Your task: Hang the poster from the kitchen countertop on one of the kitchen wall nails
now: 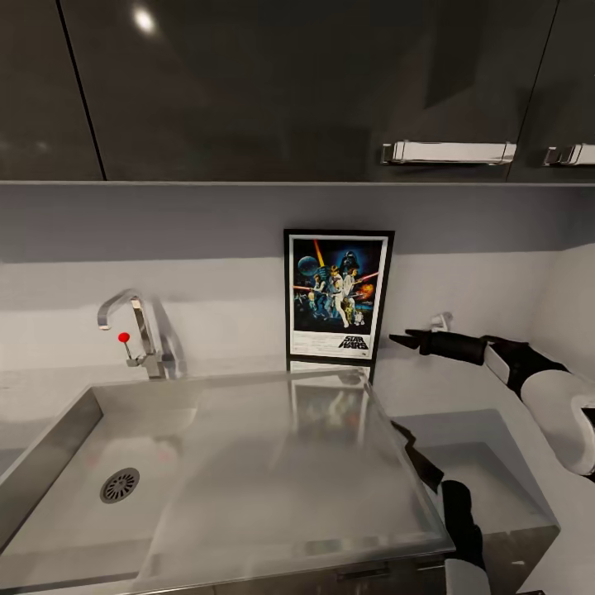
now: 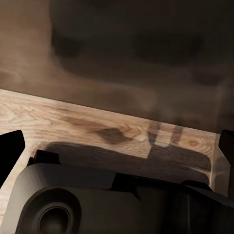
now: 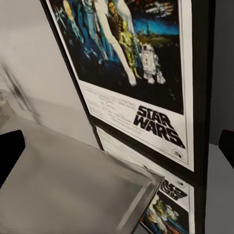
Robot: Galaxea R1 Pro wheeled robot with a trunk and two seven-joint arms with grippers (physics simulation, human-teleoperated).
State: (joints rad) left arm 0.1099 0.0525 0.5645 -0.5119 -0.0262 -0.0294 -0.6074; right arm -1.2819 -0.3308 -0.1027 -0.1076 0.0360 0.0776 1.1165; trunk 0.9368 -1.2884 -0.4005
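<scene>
Closest to the lens, the steel drainboard (image 1: 273, 463) gleams across the foreground, the sink basin (image 1: 78, 487) with its round drain beside it. Now the poster (image 1: 339, 295): upright on the kitchen countertop (image 1: 463, 405), behind the drainboard's far edge and against the pale backsplash (image 1: 165, 306), its lower edge mirrored in the steel. The right gripper (image 1: 407, 340) reaches in just beside the frame's lower right corner, apart from it; in the right wrist view its dark fingertips (image 3: 10, 151) sit wide at either margin, holding nothing, with the poster (image 3: 141, 78) close ahead. The left gripper's (image 2: 119, 146) fingertips sit wide too, over wood-grain floor. The danger, I'd say: nudge that thin frame before the pads close and it slides along the wall or topples flat. The chrome tap (image 1: 136, 326) with its red knob stands well clear.
</scene>
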